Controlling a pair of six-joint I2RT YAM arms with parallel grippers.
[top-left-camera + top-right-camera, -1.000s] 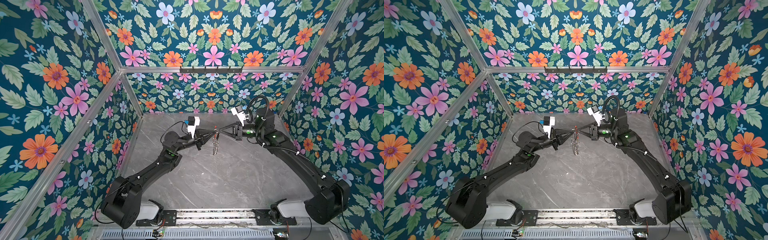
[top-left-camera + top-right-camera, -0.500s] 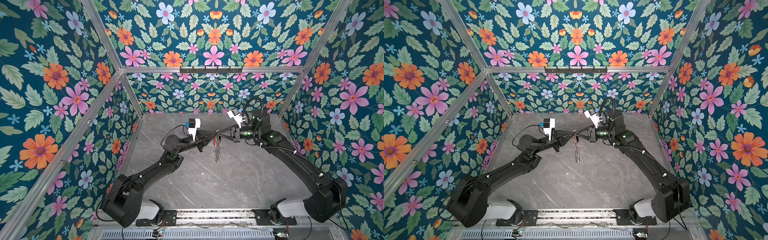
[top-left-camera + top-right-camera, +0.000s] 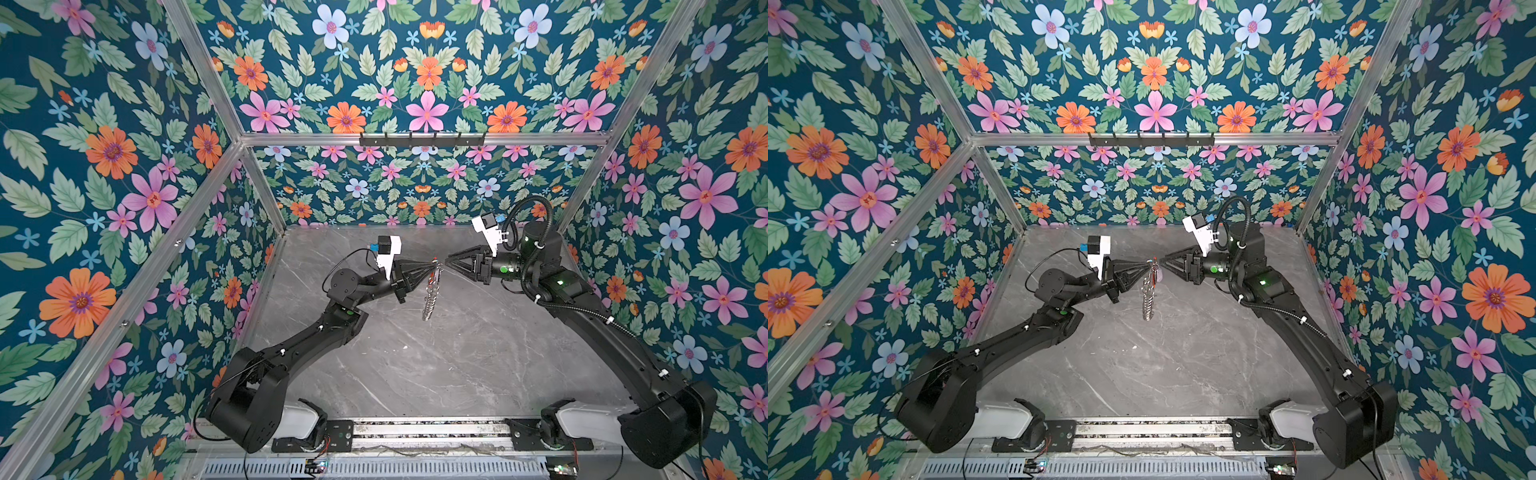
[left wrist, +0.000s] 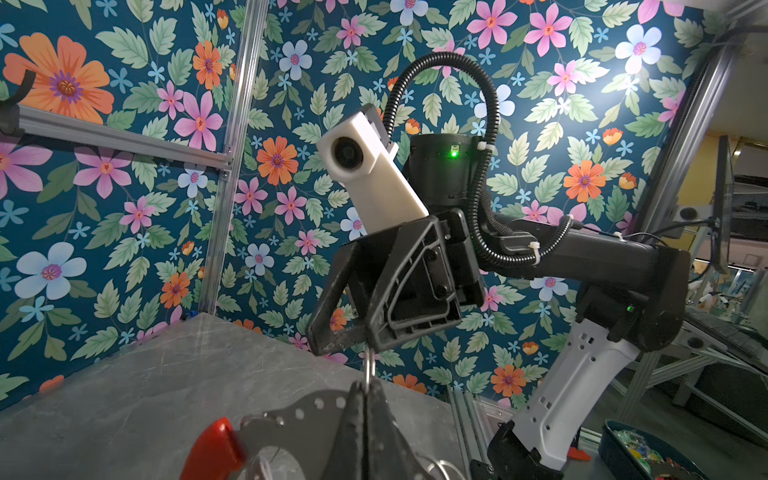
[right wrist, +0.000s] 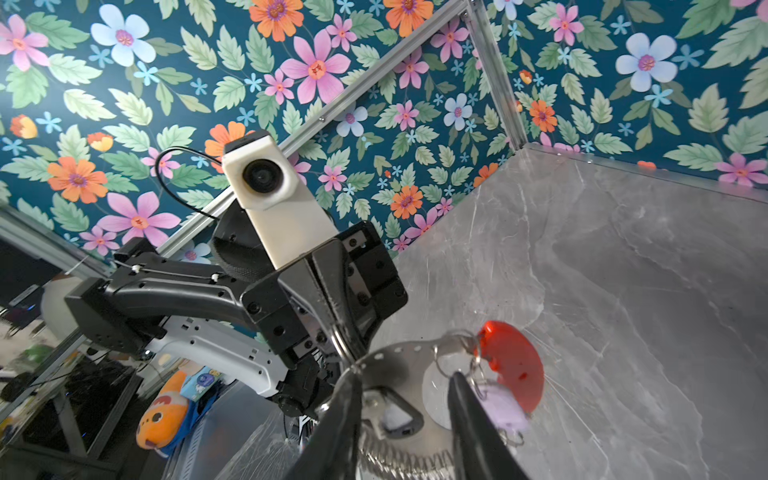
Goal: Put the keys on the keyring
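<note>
Left tool [image 3: 432,266]: fingers pressed together and clamped on the keyring [image 3: 432,286], holding it up in the air over the middle-back of the table [image 3: 457,353]. The left wrist view shows the two fingers [image 4: 353,419] closed tight on the perforated metal band.

Right tool [image 3: 446,262]: tip to tip with the left one and pointing straight at it. Its fingers stand apart, and nothing is gripped between them. The right wrist view shows the gap clearly [image 5: 403,380].

Keyring: it hangs from the left tool's tips, just beside the right tool's tips in both top views. From the right wrist the metal band [image 5: 399,353] arcs across the open gap, beyond both fingertips.

Red section [image 5: 513,365]: this sits on the far end of the band from the left tool's grip, outside the right tool's fingers.

Lilac key [image 5: 505,411]: it dangles by its tiny ring just under the red section, right beside one right-tool finger [image 5: 461,399]. Whether they touch, I can't tell. It's a small pale spot in a top view [image 3: 1156,274].

Silver rings [image 3: 1147,305]: a long bunch droops straight down from the hoop, below both tools and clear of the table.

Table: grey marble, with both arms reaching in from the near corners.
</note>
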